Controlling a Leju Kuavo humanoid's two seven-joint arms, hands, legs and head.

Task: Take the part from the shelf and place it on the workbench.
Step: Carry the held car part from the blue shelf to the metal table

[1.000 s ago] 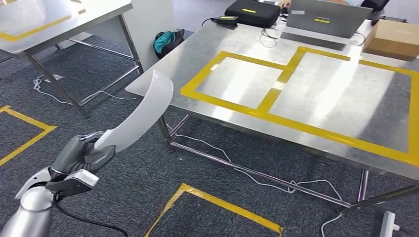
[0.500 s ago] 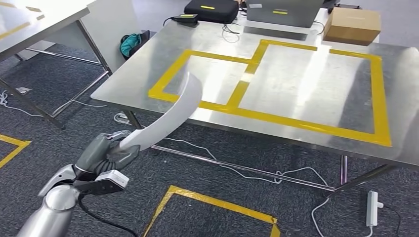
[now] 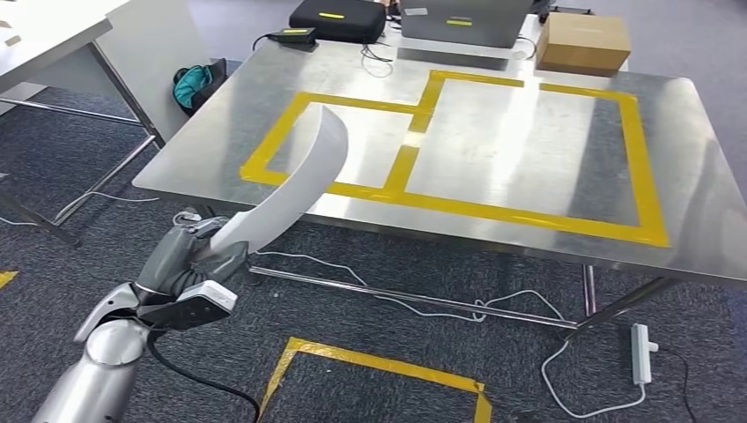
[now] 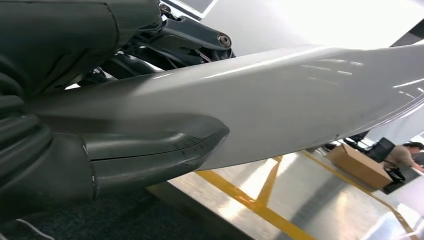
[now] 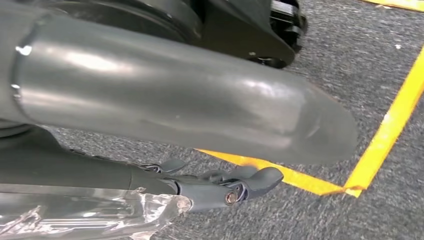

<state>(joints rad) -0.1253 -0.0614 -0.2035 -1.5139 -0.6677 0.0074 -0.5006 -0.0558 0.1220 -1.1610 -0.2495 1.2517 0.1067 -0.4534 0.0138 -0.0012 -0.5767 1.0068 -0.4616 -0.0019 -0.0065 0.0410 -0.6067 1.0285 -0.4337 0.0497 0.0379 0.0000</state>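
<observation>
Nearest, at 7 o'clock in the head view, the left hand (image 3: 189, 260) grips the lower end of the part (image 3: 286, 189), a long, curved white strip. The fingers are closed around that end; in the left wrist view the thumb (image 4: 155, 152) presses flat against the part's (image 4: 280, 105) broad face, and the darker fingers (image 4: 190, 35) wrap the opposite side. From the hand the part rises toward 1 o'clock. Its upper end overlaps the near left corner of the workbench (image 3: 696, 159) in the picture; whether it touches the top cannot be told.

The right hand (image 5: 150, 95) hangs over grey carpet (image 5: 350, 60) marked with yellow floor tape (image 5: 395, 130). Its thumb lies straight and its darker fingers (image 5: 235, 182) are extended, slightly curled, holding nothing.

On the carpet at 6 o'clock lies a corner of yellow tape (image 3: 370, 361). White cables (image 3: 396, 300) run under the workbench to a power strip (image 3: 640, 352) at 4 o'clock.

The workbench is steel, with yellow tape outlining a small left rectangle (image 3: 370, 145) and a larger right rectangle (image 3: 528, 141).

At the far edge, around 12 o'clock, stand a black case (image 3: 339, 18), a grey laptop (image 3: 462, 22) and a cardboard box (image 3: 583, 42) in a row. A teal bag (image 3: 189, 84) lies on the floor at 10 o'clock, beside a second table (image 3: 53, 44).
</observation>
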